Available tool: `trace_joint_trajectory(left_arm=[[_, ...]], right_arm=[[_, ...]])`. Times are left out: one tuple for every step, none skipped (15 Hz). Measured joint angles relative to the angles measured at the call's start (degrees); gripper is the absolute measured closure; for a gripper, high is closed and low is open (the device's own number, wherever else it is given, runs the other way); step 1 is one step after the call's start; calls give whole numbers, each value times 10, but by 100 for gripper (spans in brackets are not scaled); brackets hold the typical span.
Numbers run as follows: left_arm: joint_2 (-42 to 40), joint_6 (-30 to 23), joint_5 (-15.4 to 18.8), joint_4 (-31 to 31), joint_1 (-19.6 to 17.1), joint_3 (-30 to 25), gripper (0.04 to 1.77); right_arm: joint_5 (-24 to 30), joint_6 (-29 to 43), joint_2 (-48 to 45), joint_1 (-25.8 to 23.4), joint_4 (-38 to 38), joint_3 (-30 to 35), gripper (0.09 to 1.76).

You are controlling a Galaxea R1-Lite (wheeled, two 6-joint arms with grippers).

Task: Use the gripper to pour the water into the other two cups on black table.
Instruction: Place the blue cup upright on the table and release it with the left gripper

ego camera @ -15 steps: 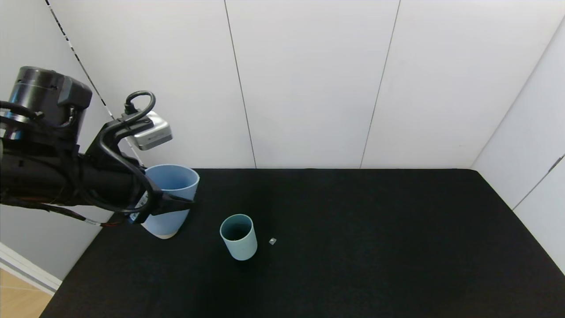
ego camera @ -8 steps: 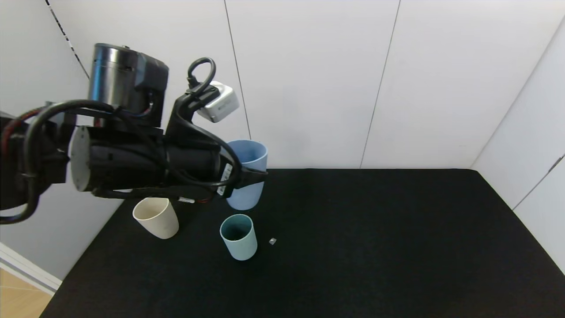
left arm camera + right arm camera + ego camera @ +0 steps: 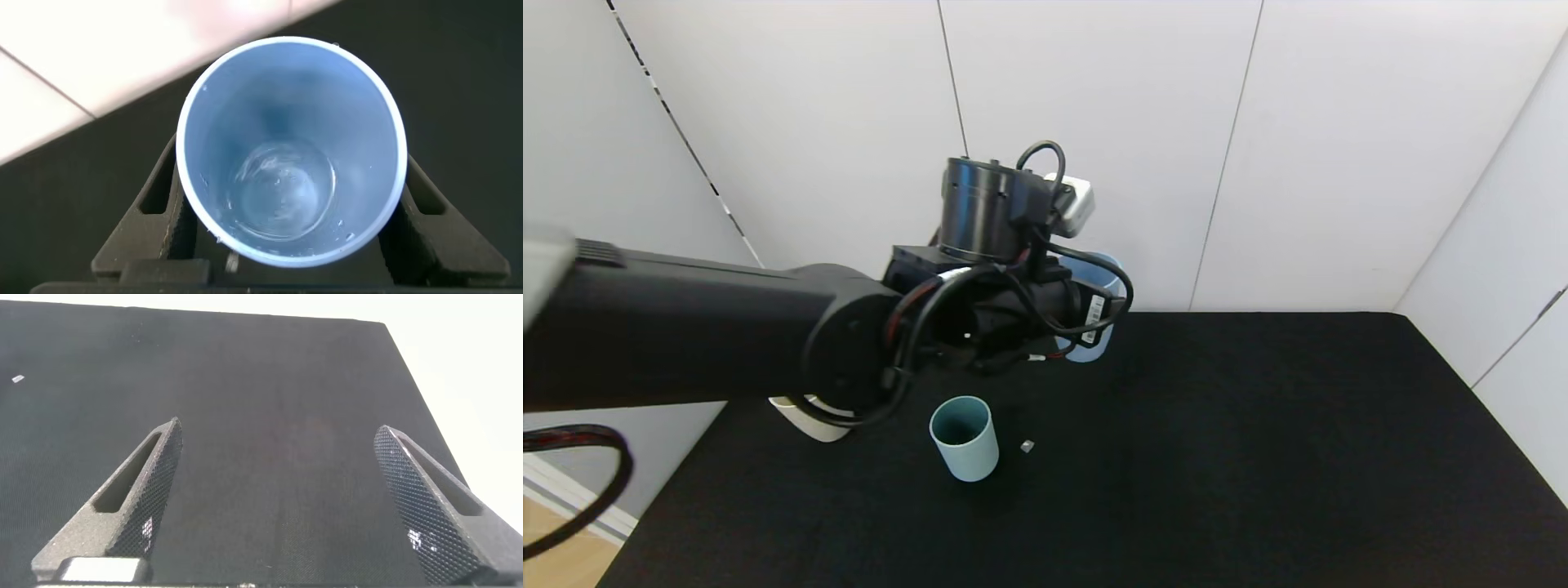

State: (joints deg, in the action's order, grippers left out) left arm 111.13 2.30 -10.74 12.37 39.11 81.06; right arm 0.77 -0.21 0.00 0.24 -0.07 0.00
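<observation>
My left gripper [image 3: 1106, 311] is shut on a light periwinkle-blue cup [image 3: 1104, 273], which it holds upright above the back of the black table [image 3: 1258, 449]. The left wrist view looks down into this blue cup [image 3: 286, 147]; a little water [image 3: 282, 192] lies at its bottom, and a finger [image 3: 155, 200] presses on each side. The teal-green cup [image 3: 965, 437] stands upright on the table, nearer me than the held cup. The beige cup [image 3: 810, 425] is mostly hidden under my left arm. My right gripper [image 3: 279, 429] is open over bare table [image 3: 278, 367].
A small pale speck [image 3: 1027, 445] lies just right of the teal-green cup, and the speck [image 3: 17, 377] shows in the right wrist view too. White wall panels stand behind the table and along its right side. The table's left edge drops to the floor.
My left arm has carried the blue cup from above the table's left side rightwards to above the back centre. The arm now covers most of the beige cup.
</observation>
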Motion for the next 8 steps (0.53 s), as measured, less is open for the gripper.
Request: trace_joint_trajectory(left_arm=[[26, -4, -21, 10, 8, 21, 58], [54, -8, -39, 16, 15, 45, 58], [77, -13, -49, 18, 20, 65, 58], [98, -22, -53, 20, 23, 83, 58], [119, -34, -54, 22, 26, 98, 58], [135, -42, -54, 23, 27, 107, 58], [149, -48, -55, 34, 28, 111, 58], [161, -53, -56, 55, 28, 111, 58]], right_arm=[[0, 0, 0, 0, 0, 0, 14], [0, 0, 0, 0, 0, 0, 14], [0, 0, 0, 0, 0, 0, 14], [0, 0, 0, 0, 0, 0, 14], [0, 0, 0, 0, 0, 0, 14], [0, 0, 0, 0, 0, 0, 14], [0, 0, 0, 0, 0, 0, 14], [0, 0, 0, 0, 0, 0, 14]])
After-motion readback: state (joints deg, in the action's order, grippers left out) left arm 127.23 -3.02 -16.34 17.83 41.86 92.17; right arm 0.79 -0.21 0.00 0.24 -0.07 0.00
